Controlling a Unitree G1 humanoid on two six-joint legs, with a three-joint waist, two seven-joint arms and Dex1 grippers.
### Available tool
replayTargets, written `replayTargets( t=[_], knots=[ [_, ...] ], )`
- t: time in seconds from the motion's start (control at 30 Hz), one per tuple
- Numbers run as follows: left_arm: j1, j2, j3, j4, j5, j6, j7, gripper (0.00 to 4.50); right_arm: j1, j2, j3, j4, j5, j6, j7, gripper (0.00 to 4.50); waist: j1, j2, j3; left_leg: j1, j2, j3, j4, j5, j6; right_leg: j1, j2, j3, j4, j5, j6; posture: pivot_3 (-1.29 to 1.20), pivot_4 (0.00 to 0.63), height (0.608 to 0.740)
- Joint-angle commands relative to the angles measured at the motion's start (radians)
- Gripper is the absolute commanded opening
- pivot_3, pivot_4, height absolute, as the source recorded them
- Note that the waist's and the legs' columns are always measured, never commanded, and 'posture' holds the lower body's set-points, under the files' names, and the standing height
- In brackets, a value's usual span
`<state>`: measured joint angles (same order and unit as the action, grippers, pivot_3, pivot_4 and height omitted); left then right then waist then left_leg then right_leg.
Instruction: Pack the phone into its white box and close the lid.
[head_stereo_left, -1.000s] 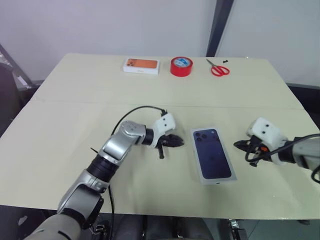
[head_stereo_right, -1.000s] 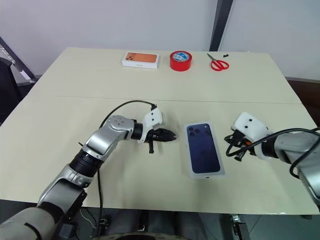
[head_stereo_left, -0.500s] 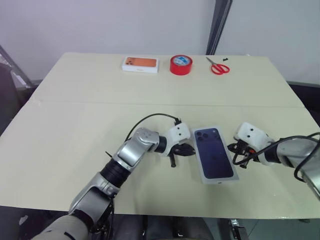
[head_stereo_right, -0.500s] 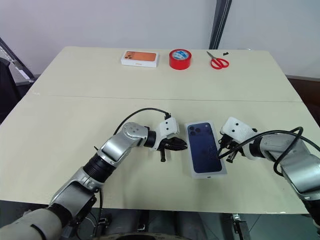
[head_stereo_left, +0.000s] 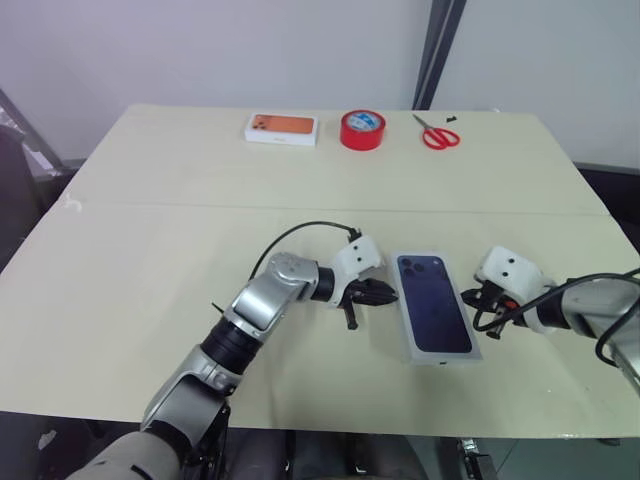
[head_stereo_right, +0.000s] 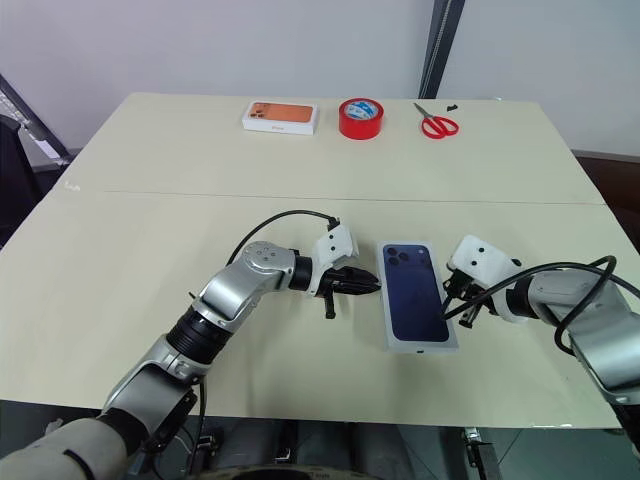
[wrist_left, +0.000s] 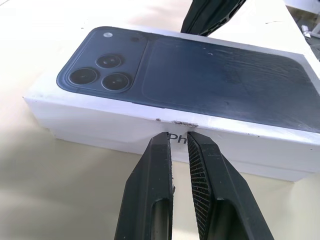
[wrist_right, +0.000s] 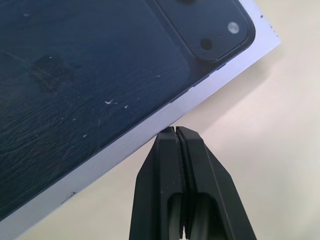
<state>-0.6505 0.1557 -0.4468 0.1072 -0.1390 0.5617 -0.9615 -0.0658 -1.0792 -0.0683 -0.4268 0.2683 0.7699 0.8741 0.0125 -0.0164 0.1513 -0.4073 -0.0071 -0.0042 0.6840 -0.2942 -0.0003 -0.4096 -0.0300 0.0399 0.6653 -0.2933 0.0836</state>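
The lid (head_stereo_left: 436, 305), white with a dark-blue phone picture on top, sits closed over the white box on the table's near middle. The phone is hidden. My left gripper (head_stereo_left: 392, 293) points at the box's left long side. In the left wrist view its fingertips (wrist_left: 162, 142) touch that white side wall (wrist_left: 115, 122), a narrow empty gap between them. My right gripper (head_stereo_right: 452, 300) is shut at the box's right long edge. Its tips (wrist_right: 175, 131) meet the lid's rim (wrist_right: 125, 142) near the printed camera cluster.
Along the table's far edge lie a white box with an orange picture (head_stereo_left: 282, 128), a red tape roll (head_stereo_left: 362, 130) and red scissors (head_stereo_left: 437, 135). A seam (head_stereo_left: 200, 208) crosses the tabletop behind the grippers.
My left gripper has moved right, up to the box's left side. The right gripper has come down at the box's right edge. The box has slid slightly right.
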Motion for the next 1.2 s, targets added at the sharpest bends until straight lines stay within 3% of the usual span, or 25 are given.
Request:
replayTargets(
  t=[0.03, 0.3, 0.43, 0.57, 0.67, 1.03, 1.2],
  knots=[
    [-0.005, -0.013, -0.025, -0.027, 0.004, -0.024, -0.001, 0.60, 0.004, -0.004, -0.012, -0.011, -0.003, -0.025, 0.010, 0.05, 0.000, 0.000, 0.000, 0.000, 0.000, 0.000, 0.000, 0.000, 0.000, 0.000, 0.000, 0.000, 0.000, 0.000, 0.000, 0.00, 0.150, 0.733],
    [-0.007, -0.005, -0.018, -0.006, 0.010, -0.029, 0.003, 0.60, 0.025, -0.008, -0.030, -0.011, -0.012, -0.037, 0.015, 0.05, 0.000, 0.000, 0.000, 0.000, 0.000, 0.000, 0.000, 0.000, 0.000, 0.000, 0.000, 0.000, 0.000, 0.000, 0.000, 0.00, 0.150, 0.733],
    [-0.013, 0.019, 0.055, -0.027, -0.045, 0.003, -0.014, 0.60, 0.063, -0.040, -0.121, -0.040, 0.014, -0.041, 0.059, 0.05, 0.000, 0.000, 0.000, 0.000, 0.000, 0.000, 0.000, 0.000, 0.000, 0.000, 0.000, 0.000, 0.000, 0.000, 0.000, 0.00, 0.150, 0.733],
    [-0.075, -0.026, 0.154, 0.012, -0.108, 0.034, 0.043, 0.60, 0.126, -0.051, -0.223, -0.097, 0.073, -0.023, 0.127, 0.05, 0.000, 0.001, 0.000, 0.000, 0.000, 0.000, 0.000, 0.000, 0.000, 0.000, 0.000, 0.000, 0.000, 0.000, 0.000, 0.00, 0.150, 0.733],
    [-0.130, -0.064, 0.133, 0.107, -0.048, -0.020, 0.101, 0.60, 0.179, -0.039, -0.266, -0.162, 0.133, 0.014, 0.162, 0.05, 0.004, 0.000, 0.000, 0.000, 0.000, 0.000, 0.000, 0.000, 0.000, 0.001, 0.000, -0.001, -0.001, 0.000, 0.001, 0.00, 0.150, 0.733],
    [-0.187, -0.111, -0.041, 0.384, 0.136, -0.149, 0.080, 0.60, 0.313, -0.032, -0.157, -0.243, 0.093, 0.026, 0.090, 0.05, 0.001, 0.000, 0.000, 0.002, -0.001, 0.000, 0.000, 0.000, 0.000, 0.003, 0.001, 0.000, 0.000, -0.001, 0.001, 0.00, 0.150, 0.733],
    [-0.185, -0.110, -0.004, 0.387, 0.135, -0.159, 0.080, 0.60, 0.333, -0.040, -0.155, -0.236, 0.071, 0.003, 0.080, 0.05, 0.001, -0.003, -0.002, 0.006, -0.001, -0.001, 0.000, 0.000, 0.001, 0.008, 0.001, 0.000, -0.001, -0.001, 0.001, 0.00, 0.150, 0.733]
  ],
)
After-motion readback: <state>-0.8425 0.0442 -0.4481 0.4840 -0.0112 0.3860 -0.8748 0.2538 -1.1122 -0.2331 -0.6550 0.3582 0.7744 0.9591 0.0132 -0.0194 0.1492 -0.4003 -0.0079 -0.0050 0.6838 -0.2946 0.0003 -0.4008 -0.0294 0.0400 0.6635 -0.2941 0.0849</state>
